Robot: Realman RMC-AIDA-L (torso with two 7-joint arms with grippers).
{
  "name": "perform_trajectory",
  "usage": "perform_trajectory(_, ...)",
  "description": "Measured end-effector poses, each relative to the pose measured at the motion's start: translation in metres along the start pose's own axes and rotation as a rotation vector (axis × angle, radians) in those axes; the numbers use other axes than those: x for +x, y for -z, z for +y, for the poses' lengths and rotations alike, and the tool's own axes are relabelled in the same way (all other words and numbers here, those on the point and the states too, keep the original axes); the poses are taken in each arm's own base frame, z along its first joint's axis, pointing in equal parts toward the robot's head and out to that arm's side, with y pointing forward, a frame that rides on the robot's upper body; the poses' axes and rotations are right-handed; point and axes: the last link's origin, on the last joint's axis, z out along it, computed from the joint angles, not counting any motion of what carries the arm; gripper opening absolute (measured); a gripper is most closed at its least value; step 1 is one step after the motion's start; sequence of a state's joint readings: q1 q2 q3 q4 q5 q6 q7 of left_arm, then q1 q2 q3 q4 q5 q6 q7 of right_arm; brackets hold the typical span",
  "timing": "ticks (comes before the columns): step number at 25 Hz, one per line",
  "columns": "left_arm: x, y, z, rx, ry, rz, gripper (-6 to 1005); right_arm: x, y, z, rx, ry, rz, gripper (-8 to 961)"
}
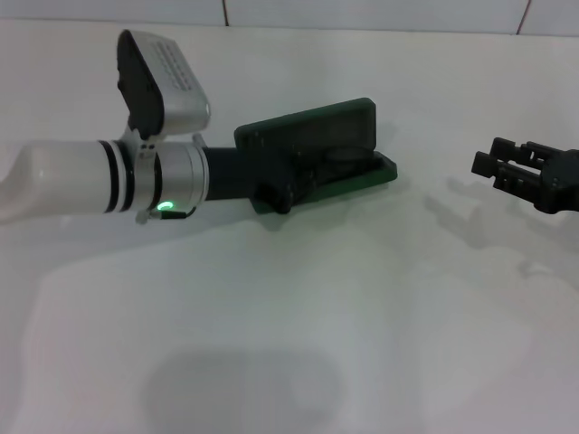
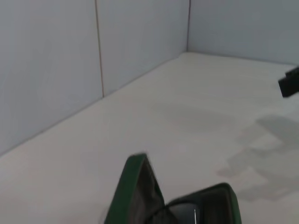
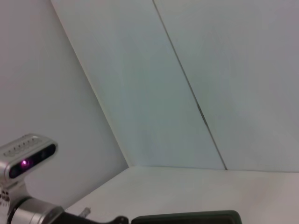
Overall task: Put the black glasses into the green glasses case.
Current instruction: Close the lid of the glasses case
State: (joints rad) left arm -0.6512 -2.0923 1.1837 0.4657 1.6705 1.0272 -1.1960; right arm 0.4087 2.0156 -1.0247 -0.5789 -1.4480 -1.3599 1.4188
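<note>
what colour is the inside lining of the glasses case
Dark grey, set inside the green shell of the glasses case; the left wrist view shows it best.

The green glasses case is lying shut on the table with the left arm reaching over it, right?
Not shut: the green glasses case stands open, lid raised, as the left wrist view shows, with the black glasses inside. The left arm does reach over it.

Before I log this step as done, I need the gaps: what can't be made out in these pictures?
- Left pincer: head view, its fingers merge with the green glasses case; open or shut unclear.
- Black glasses: left wrist view, cut by the frame's edge; how they sit inside is unclear.
- Case: right wrist view, only a sliver.
</note>
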Motion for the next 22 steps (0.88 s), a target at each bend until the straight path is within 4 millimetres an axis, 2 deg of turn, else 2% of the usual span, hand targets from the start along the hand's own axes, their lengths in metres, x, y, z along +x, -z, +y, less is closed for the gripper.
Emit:
perform_trajectory(14,-0.021,0.000,0.024,-0.091,0.011,-0.031,193,0.002,0.000,0.000,0.000,-0.006,0.002,494)
perform_trajectory(19,-0.005,0.023,0.041,-0.187,0.013,0.145,193,0.004,0.002,0.001,-0.003,-0.010,0.002,494)
perform_trajectory(22,0.008,0.045,0.035,-0.126,0.017,0.271,194,0.004,0.002,0.001,-0.001,-0.011,0.002,494)
